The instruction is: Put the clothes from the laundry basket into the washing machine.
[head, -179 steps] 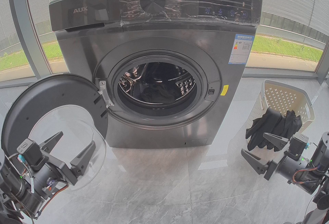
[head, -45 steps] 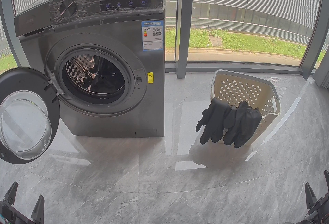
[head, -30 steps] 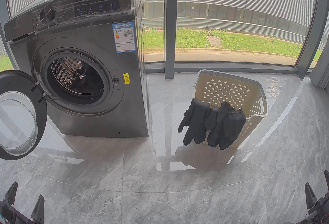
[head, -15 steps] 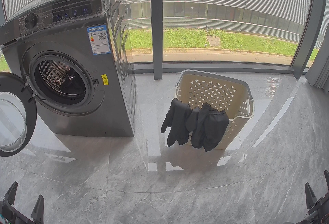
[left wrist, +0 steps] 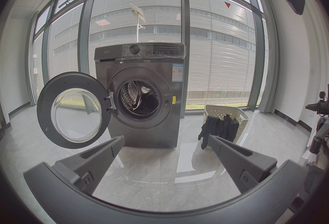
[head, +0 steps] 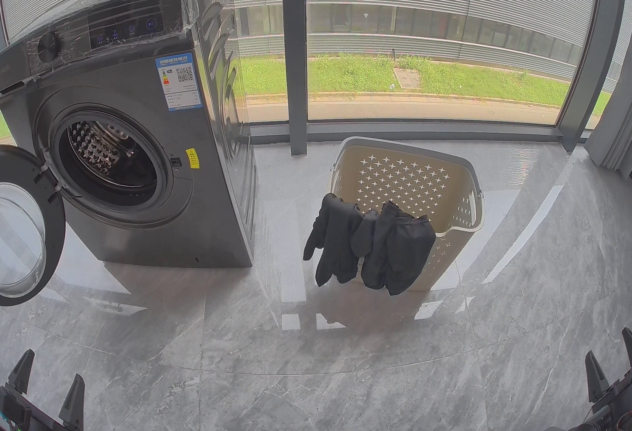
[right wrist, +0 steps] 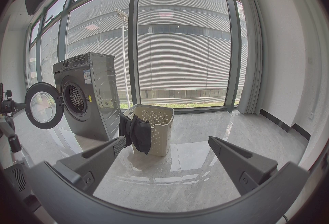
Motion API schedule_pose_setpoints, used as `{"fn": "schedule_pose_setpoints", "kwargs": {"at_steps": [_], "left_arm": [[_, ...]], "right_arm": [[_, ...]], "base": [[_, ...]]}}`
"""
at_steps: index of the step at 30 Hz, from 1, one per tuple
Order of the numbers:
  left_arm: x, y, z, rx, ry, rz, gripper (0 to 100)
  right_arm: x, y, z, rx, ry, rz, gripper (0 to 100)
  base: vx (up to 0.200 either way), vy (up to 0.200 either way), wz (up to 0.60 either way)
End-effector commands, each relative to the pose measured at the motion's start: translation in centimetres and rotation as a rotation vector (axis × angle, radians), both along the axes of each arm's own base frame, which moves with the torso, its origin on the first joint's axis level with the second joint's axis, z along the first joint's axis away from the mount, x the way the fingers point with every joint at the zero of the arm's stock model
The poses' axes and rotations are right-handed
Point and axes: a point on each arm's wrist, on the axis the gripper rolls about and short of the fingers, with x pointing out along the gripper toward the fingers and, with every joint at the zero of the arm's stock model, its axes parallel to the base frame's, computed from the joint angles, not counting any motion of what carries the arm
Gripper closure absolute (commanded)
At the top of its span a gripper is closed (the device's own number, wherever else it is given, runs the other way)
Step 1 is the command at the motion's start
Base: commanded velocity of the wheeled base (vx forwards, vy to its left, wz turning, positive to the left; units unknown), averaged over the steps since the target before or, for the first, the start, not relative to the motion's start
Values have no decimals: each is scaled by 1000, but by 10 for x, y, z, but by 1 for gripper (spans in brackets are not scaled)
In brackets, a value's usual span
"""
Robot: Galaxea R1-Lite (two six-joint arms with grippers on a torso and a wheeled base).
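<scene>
Now my left gripper [left wrist: 164, 139] and right gripper [right wrist: 165, 139] are both spread apart, empty; black clothes [head: 368, 244] drape over the basket [head: 408, 179] rim, beside the washer [head: 210, 188] with its door [head: 20, 165] open

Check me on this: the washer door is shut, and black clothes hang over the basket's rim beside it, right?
No: the door of the washing machine stands open, as the head view shows. The black clothes do hang over the rim of the laundry basket beside it.
</scene>
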Motion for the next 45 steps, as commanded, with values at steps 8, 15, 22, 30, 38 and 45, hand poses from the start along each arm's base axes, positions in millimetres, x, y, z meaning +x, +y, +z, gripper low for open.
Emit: {"fn": "schedule_pose_setpoints", "kwargs": {"at_steps": [8,15,22,30,38,45], "left_arm": [[0,0,-5,-1,1,1,0],[0,0,-5,-1,1,1,0],[0,0,-5,1,1,1,0],[0,0,-5,1,1,3,0],[0,0,-5,1,1,3,0],[0,0,-5,1,1,1,0]], "right_arm": [[0,0,-5,-1,1,0,0],[0,0,-5,-1,2,0,0],[0,0,-5,-1,2,2,0],[0,0,-5,-1,2,0,0],[0,0,-5,-1,1,2,0],[0,0,-5,1,2,2,0]], "base": [[0,-75,0],[0,0,0],[0,-29,0],[0,-200,0],[0,0,0],[0,0,0]]}}
